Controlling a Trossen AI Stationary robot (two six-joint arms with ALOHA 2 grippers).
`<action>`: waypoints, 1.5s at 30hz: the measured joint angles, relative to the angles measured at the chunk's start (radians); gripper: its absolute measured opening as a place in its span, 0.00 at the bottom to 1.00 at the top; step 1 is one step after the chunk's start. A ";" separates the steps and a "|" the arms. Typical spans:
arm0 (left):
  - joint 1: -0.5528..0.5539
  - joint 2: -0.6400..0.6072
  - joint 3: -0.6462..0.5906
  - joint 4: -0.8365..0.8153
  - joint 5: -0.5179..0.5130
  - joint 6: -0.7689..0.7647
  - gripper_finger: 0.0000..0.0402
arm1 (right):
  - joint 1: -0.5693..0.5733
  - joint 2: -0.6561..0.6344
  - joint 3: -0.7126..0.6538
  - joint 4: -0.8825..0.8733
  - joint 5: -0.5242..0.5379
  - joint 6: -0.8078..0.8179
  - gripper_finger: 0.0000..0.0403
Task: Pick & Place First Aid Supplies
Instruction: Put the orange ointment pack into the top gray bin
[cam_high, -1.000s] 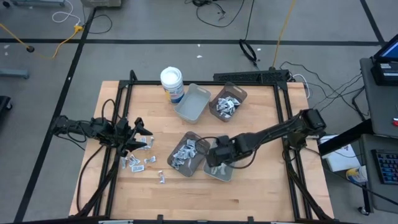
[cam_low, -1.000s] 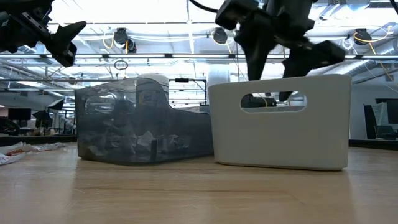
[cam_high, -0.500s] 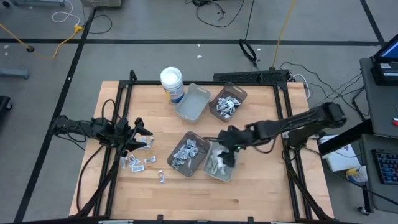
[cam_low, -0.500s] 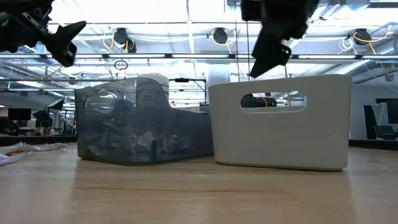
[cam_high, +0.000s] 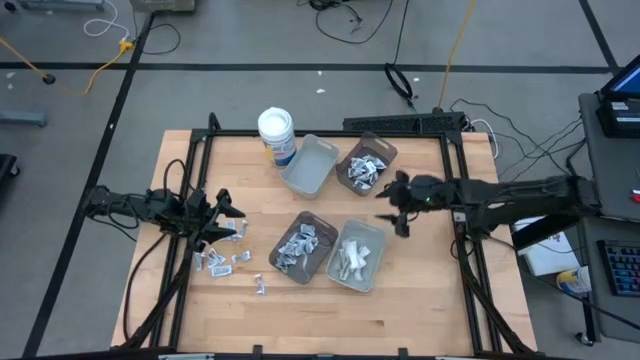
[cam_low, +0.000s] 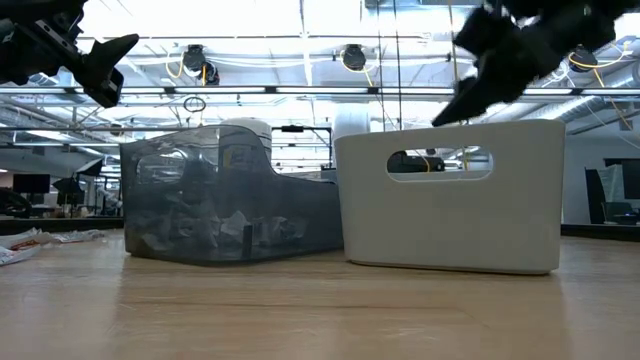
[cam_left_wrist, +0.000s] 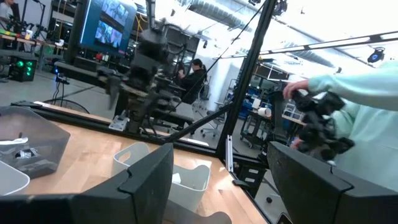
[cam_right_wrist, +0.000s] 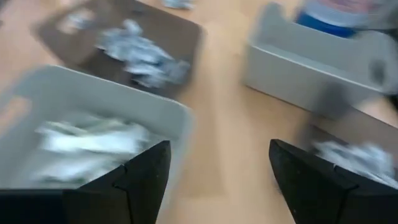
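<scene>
Right gripper (cam_high: 397, 208) above table beside grey tray (cam_high: 356, 255), jaws spread, empty. Left gripper (cam_high: 226, 212) near loose packets (cam_high: 222, 260), jaws spread.

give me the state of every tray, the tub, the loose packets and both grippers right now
left gripper: open, empty, over loose packets
right gripper: open, empty, beside the trays
light grey near tray: holds pale strips
brown near tray: holds packets
brown far tray: holds packets
grey far tray: empty
white tub: upright, lid on
loose packets: scattered on table
</scene>
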 joint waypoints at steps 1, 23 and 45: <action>0.000 0.000 0.000 0.000 0.000 0.000 0.66 | -0.033 -0.024 -0.022 0.000 0.000 -0.019 0.66; 0.000 0.000 0.000 0.001 0.000 0.000 0.66 | -0.317 -0.535 -0.512 0.246 0.000 -0.081 0.66; 0.000 0.000 0.000 0.001 0.000 0.000 0.66 | -0.486 -0.873 -0.588 0.219 0.001 -0.059 0.67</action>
